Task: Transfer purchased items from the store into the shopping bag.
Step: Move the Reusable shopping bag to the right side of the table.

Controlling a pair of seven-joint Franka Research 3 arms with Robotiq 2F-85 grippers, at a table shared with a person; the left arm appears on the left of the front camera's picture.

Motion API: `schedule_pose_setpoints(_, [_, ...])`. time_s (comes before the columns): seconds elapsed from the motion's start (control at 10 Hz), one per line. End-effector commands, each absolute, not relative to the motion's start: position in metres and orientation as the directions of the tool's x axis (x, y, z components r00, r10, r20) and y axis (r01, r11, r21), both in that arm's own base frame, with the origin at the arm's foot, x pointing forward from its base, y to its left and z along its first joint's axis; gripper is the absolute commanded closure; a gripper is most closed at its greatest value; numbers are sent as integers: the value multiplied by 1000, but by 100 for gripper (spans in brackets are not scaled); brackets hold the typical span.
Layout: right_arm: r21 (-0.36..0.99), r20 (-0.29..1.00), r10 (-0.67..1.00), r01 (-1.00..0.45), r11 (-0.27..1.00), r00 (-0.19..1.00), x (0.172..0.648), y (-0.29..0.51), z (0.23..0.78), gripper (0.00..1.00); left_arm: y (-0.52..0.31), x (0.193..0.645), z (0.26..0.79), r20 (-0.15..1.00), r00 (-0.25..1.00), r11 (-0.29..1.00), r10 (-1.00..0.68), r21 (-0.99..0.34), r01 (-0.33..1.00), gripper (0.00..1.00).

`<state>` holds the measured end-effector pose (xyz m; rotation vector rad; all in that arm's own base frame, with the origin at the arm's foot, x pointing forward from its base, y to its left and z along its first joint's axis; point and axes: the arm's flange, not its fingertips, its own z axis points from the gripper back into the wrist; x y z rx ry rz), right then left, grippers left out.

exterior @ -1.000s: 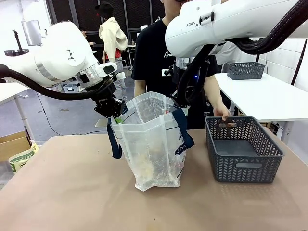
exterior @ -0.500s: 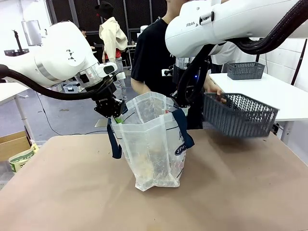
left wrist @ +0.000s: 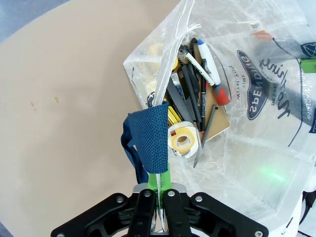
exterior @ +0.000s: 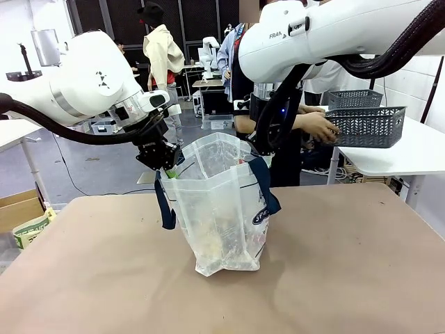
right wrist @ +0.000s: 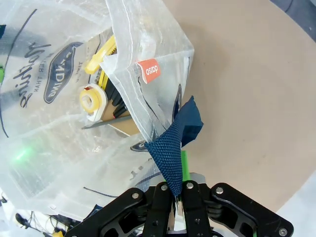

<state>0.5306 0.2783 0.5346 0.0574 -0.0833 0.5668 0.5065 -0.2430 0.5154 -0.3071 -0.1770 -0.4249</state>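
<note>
Front view, starting at your left: a cardboard box [exterior: 19, 207] sits on the floor beyond the table's left edge. The brown table [exterior: 90, 278] is bare from that edge up to the bag.

The left gripper [exterior: 165, 161] has its fingers pinched tight on the bag's left strap handle [exterior: 164, 205], holding that rim up. The shopping bag [exterior: 222, 209] stands upright at the table's middle with its mouth spread open between your two arms.

The purchased items [left wrist: 190, 106] lie at the bottom of the bag. In the left wrist view you can pick out a tape roll [left wrist: 181, 141], dark pens and a white marker [left wrist: 207, 61].

The right gripper [exterior: 259, 149] is clamped the same way on the right strap handle [exterior: 268, 188].

Right of the bag the tabletop is open out to its near and right edges. At the far right a person's hand [exterior: 316, 126] holds a dark grey basket [exterior: 366, 125] in the air, well apart from the bag, over a white side table [exterior: 396, 149].
</note>
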Motion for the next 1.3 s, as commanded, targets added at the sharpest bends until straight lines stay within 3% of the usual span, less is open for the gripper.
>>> schedule_pose_setpoints(0.0, [31,95,534,-538,842,840,531,278,535,100,-243,507,515,232,897,866,-377,-255,430,100])
schedule_pose_setpoints(0.7, [9,23,199,-200,980,980,524,295,537,100,-254,507,520,225,920,865,-321,-327,381,100])
schedule_pose_setpoints(1.2, [74,25,103,-105,992,994,542,313,526,100,-289,523,521,236,929,832,-284,-421,361,100])
